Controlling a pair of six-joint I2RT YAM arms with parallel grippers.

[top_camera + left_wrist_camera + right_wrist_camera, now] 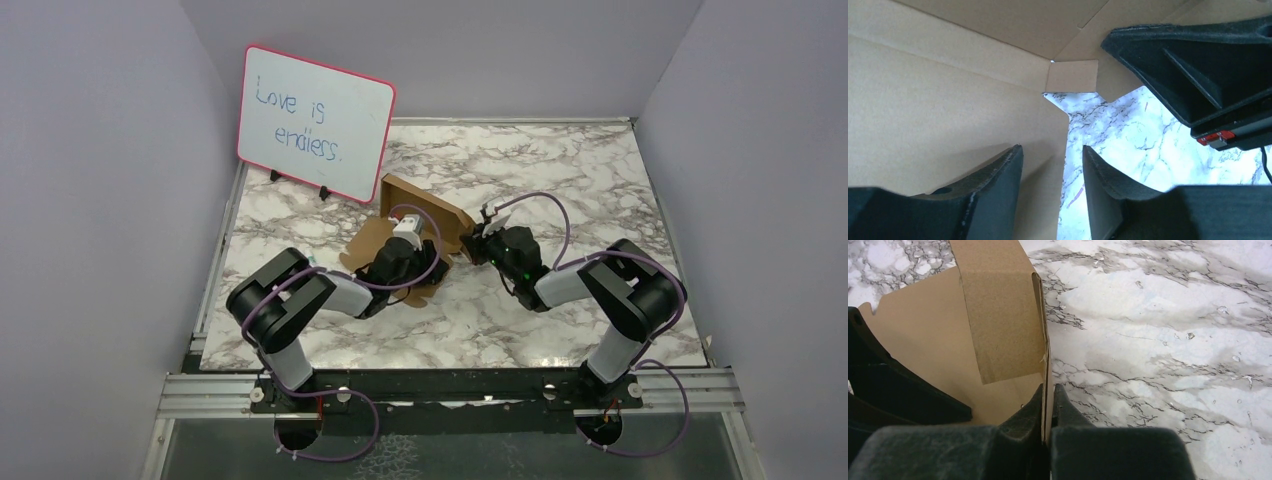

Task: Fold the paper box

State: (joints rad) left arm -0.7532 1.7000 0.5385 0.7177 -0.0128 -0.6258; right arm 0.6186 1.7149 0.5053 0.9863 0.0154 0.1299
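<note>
The paper box (425, 205) is a brown cardboard piece in the middle of the marble table, one wall raised at the back and flat flaps toward me. My right gripper (468, 245) is at its right end. In the right wrist view that gripper (1048, 390) is shut on the thin edge of an upright cardboard wall (998, 315). My left gripper (420, 258) hovers over the box's near part. In the left wrist view its jaws (1053, 155) stand open astride the cardboard's (938, 100) edge, with nothing pinched between them. The right gripper's black body (1198, 70) shows close by.
A pink-framed whiteboard (315, 122) with handwriting leans at the back left, just behind the box. Pale walls close in the marble table (580, 170) on three sides. The two arms' wrists are close together at the table's centre.
</note>
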